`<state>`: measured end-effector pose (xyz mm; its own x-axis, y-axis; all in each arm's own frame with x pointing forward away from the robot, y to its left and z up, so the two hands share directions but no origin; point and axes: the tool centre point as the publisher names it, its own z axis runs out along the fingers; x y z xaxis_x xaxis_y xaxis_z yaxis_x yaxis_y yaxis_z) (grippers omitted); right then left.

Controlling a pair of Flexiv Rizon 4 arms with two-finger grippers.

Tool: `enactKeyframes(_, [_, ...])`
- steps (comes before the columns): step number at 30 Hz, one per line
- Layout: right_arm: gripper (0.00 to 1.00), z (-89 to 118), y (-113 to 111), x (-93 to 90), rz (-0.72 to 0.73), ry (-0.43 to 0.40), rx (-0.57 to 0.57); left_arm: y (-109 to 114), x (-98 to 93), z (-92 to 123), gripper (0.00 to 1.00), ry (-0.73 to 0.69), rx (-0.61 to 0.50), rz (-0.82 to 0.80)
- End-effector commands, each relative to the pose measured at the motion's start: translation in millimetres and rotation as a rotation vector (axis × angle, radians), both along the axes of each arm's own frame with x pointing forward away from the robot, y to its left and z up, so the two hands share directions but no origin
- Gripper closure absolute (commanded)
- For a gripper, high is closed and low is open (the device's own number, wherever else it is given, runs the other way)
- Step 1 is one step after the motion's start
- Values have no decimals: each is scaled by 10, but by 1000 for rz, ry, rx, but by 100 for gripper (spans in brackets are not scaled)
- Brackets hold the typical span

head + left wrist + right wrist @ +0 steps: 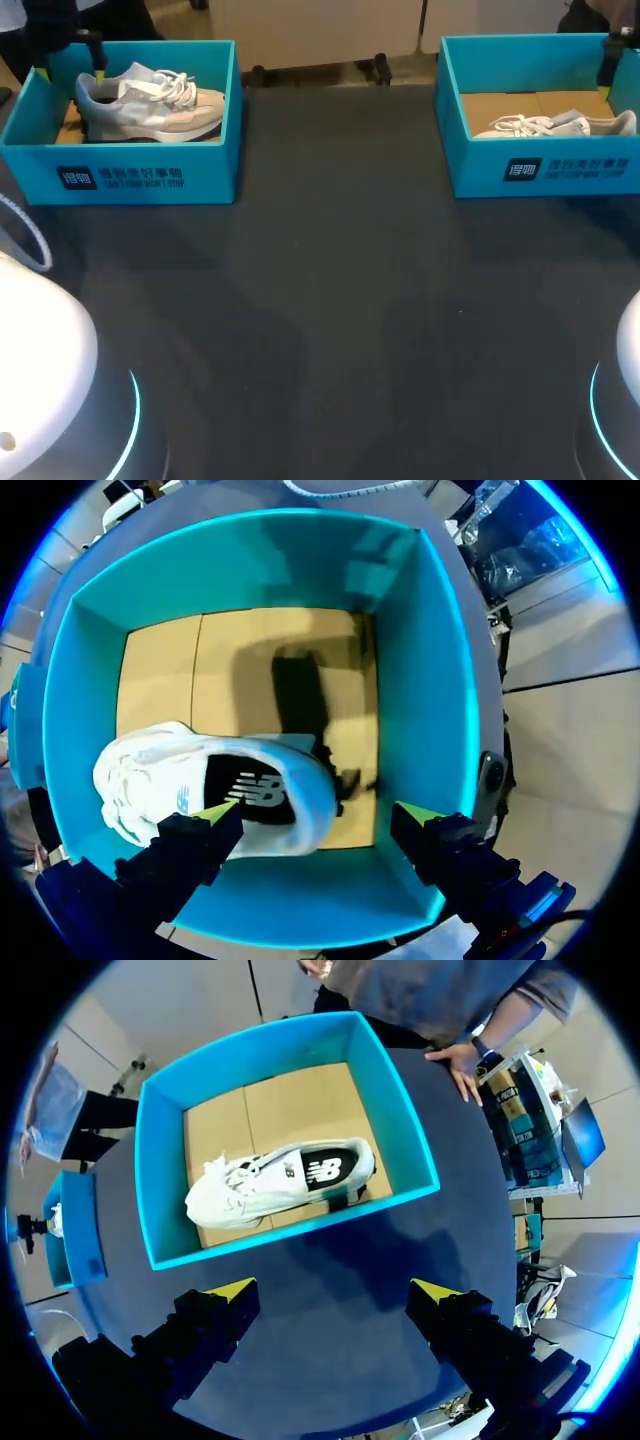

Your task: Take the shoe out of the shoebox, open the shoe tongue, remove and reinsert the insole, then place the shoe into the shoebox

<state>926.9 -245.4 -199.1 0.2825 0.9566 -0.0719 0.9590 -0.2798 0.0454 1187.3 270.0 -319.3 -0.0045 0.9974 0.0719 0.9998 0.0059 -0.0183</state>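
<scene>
Dark table (340, 300) beneath everything. At its far left corner, the left shoebox (140, 178), teal and lidless. At its far right corner, the right shoebox (540, 170), a twin of the first. Open tops up, presumably for a straight reach from above, and one box within range of each arm.

Hanging directly over the left shoebox, the left end effector (320, 813): fingers spread wide, gripping nothing. One yellow tip above the heel opening of the shoe below, the other off to the side near the box wall. Judged as lined up for a descent onto the heel collar.

Over bare table just short of the right shoebox, the right end effector (335, 1288): likewise spread and empty, apparently held back clear of the box.

Inside the left shoebox, the left shoe (150, 100): white, sole down, dark insole showing through the opening, close against one wall with bare cardboard floor (250, 650) beside it. Inside the right shoebox, the right shoe (560, 125): same kind, sole down, close to the wall facing the table's middle.

Neither shoe lifted out, so first step not yet done.

At the table's edge beyond the right shoebox, a person's hand (458, 1060) resting flat. Worth keeping clear of.
</scene>
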Motion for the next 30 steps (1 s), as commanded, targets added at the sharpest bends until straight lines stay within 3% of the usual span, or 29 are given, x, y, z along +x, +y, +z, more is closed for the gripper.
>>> enactKeyframes(1, [0, -1, 3, -2, 0, 0, 0, -42, 61, -91, 0, 39, -3, -4])
enactKeyframes(12, [0, -1, 3, -2, 0, 0, 0, 5, -65, -306, 0, 64, 9, -28])
enactKeyframes(22, [0, -1, 3, -2, 0, 0, 0, 4, -46, -510, 13, 76, -5, -12])
enactKeyframes(26, [0, -1, 3, -2, 0, 0, 0, 29, 2, -567, 11, 79, -6, 3])
enactKeyframes(30, [0, -1, 3, -2, 0, 0, 0, 51, 33, -616, 18, 83, -6, 11])
